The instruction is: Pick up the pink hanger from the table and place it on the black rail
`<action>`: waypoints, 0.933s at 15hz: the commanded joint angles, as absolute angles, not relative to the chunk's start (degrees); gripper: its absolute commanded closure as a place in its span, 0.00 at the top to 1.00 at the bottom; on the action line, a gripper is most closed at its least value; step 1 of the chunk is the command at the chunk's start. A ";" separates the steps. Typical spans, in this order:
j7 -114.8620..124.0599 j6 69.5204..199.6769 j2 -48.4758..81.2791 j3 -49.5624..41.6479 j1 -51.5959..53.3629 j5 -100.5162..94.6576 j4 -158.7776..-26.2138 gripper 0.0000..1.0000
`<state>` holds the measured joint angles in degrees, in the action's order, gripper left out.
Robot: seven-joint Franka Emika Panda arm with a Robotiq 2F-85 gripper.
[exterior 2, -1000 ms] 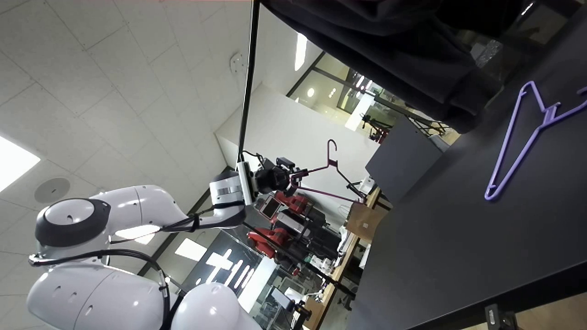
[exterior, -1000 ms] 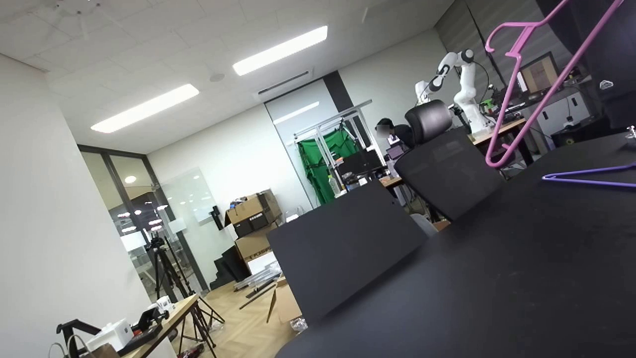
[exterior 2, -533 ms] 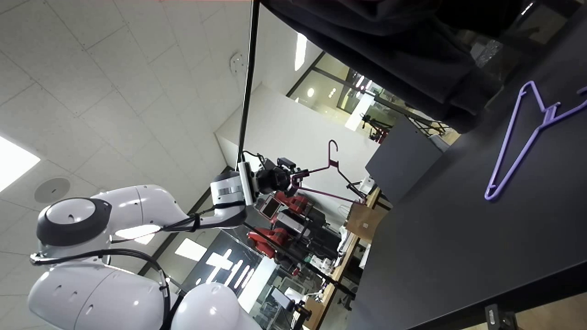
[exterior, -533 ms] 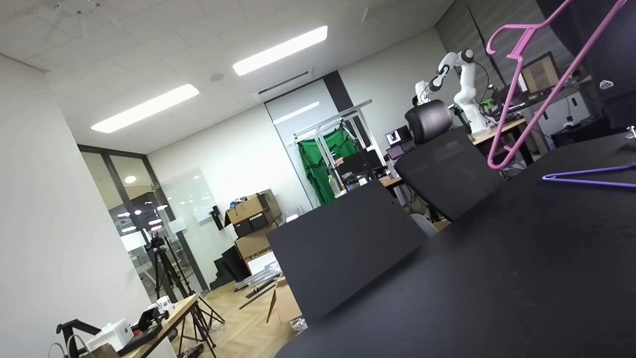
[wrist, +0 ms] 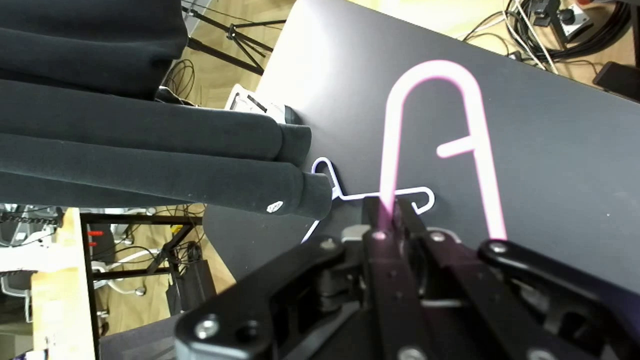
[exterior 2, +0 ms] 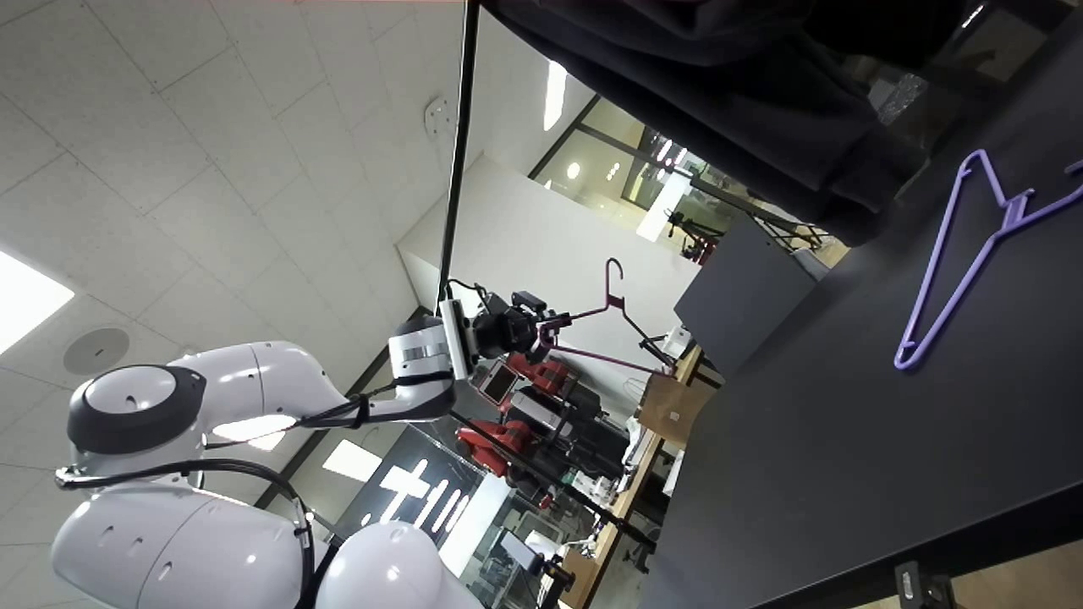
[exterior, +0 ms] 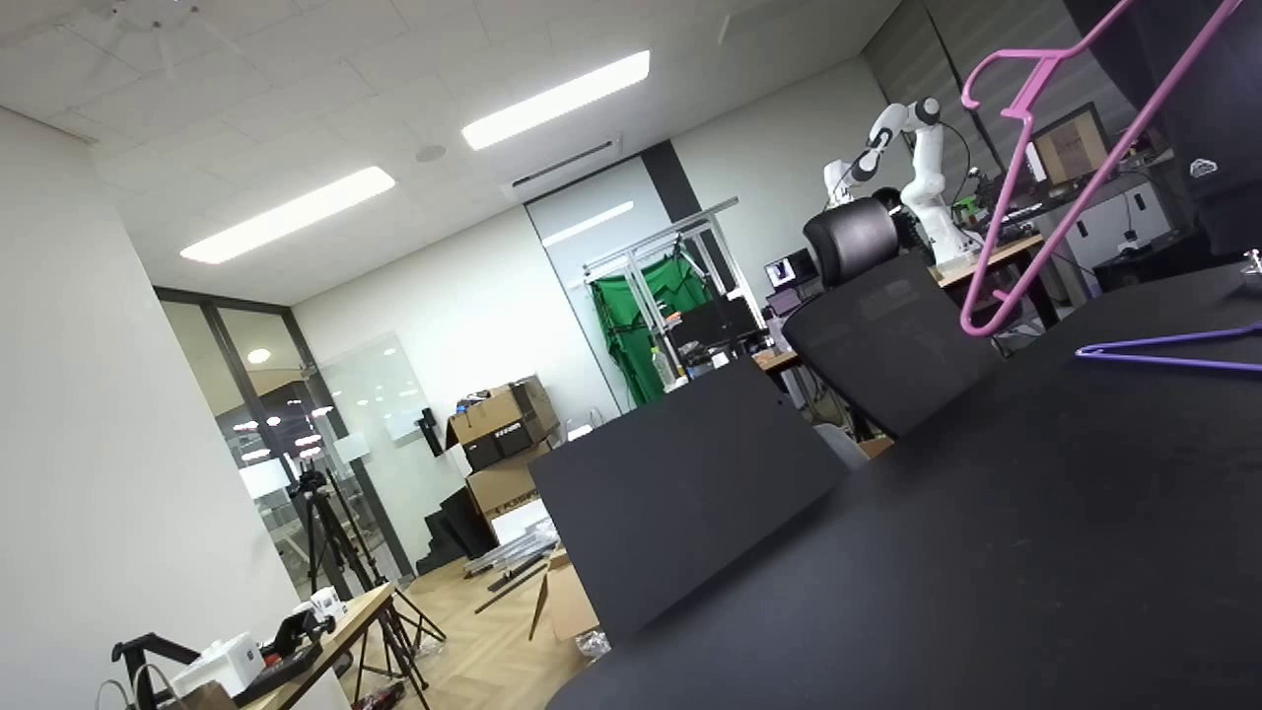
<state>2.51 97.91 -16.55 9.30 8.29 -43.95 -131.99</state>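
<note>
The pink hanger [exterior: 1031,87] is held in the air above the black table [exterior: 937,552]. My gripper [exterior 2: 554,326] is shut on one of its upper arms in an exterior view, where the hanger [exterior 2: 615,301] has its hook free. In the wrist view the fingertips [wrist: 392,212] pinch one side of the hanger's rounded end [wrist: 435,70]; the hook is out of view there. The black rail [exterior 2: 457,152] crosses behind my wrist. The hanger's hook is apart from the rail in that view. My gripper is out of frame in the view with the white wall.
A purple hanger [exterior 2: 952,245] lies on the table; it also shows in the wrist view [wrist: 360,196]. Black clothes [exterior 2: 744,110] hang near the rail, their sleeves [wrist: 240,165] left of my gripper. Dark upright panels [exterior: 690,493] stand along the table edge.
The pink hanger has shifted only very slightly and the arm has hardly moved. A person in the background has moved from beside the chair to behind it.
</note>
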 commanded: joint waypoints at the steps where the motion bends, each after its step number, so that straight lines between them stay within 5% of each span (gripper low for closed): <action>1: 11.39 102.91 -21.43 10.29 8.86 -46.33 -136.82 0.02; 14: 26.88 104.08 -36.50 18.76 13.19 -56.83 -148.91 0.02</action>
<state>22.37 104.97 -32.79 17.21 12.03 -53.55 -146.50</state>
